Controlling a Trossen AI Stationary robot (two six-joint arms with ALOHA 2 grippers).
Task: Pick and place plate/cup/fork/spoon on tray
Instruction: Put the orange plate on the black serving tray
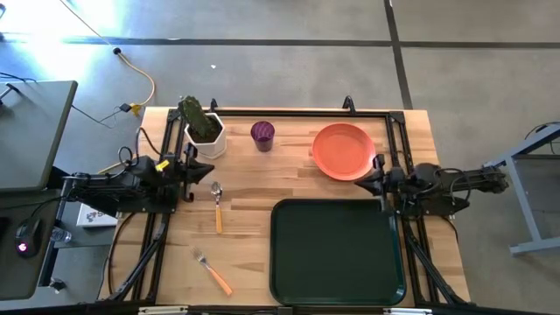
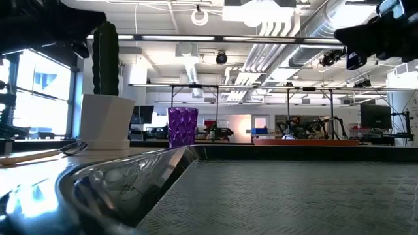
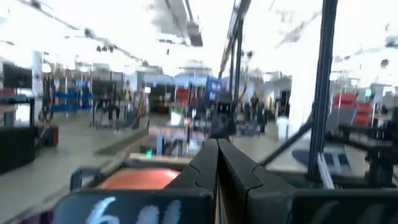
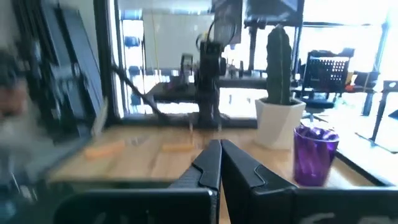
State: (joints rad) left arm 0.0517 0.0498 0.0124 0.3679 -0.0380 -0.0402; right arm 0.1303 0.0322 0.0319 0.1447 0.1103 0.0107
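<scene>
Both end effectors, left and right, have fingers pressed together, holding nothing. The high view shows the fork and spoon left of the empty tray. The low view's tray rim leaves a utensil and the purple cup visible; the plate lies behind the tray.

Daylight is pouring through tall windows onto a grey concrete floor crossed by dark lines, while exposed silver ducts are running under the white ceiling, and a grey side table is standing beside the wooden workbench.
</scene>
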